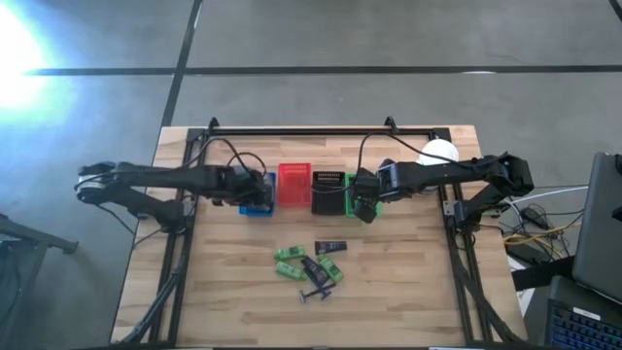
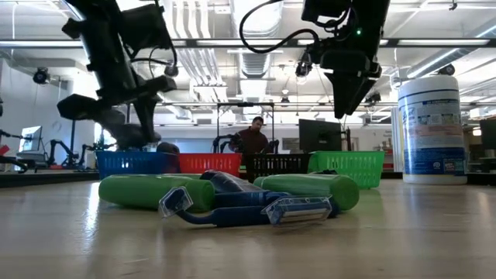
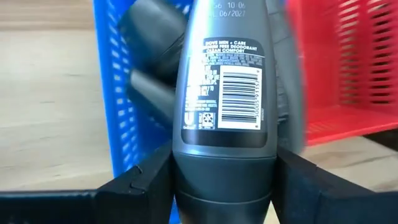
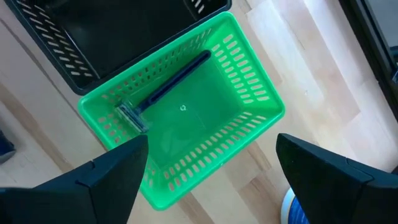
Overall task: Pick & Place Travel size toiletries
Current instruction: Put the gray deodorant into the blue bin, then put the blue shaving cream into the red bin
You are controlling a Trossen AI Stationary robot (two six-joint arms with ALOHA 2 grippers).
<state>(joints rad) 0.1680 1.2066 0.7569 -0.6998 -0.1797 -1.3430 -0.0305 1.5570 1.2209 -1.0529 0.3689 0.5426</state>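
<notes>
While the left gripper [image 3: 224, 180] clamps its two dark fingers on a grey deodorant stick [image 3: 224, 99], a smooth oblong with a barcode label, it holds that stick over the blue basket [image 3: 118, 93], where another grey deodorant [image 3: 152, 43] lies inside. The left arm reaches level across the counter [image 1: 224, 292] toward this basket, at the left end of the basket row.

The right gripper [image 4: 211, 168] hangs with its fingers spread wide and nothing between them, directly above the green basket [image 4: 249, 106]. A dark blue razor [image 4: 168, 87] with a pale head lies slantwise on that basket's solid plastic floor. The right arm stretches in from the counter's right edge, bent at the elbow, wrist pointing down.

From the blue basket rightward stand the red basket [image 1: 294, 185], the black basket [image 1: 328, 190] and the green one. In front of the red and black baskets, toward the counter's near edge, lies a loose pile: green tubes [image 2: 151, 191], blue razors [image 2: 256, 211] and a dark packet [image 1: 330, 247]. A white round canister [image 2: 428, 128] with a blue label stands beside the green basket.
</notes>
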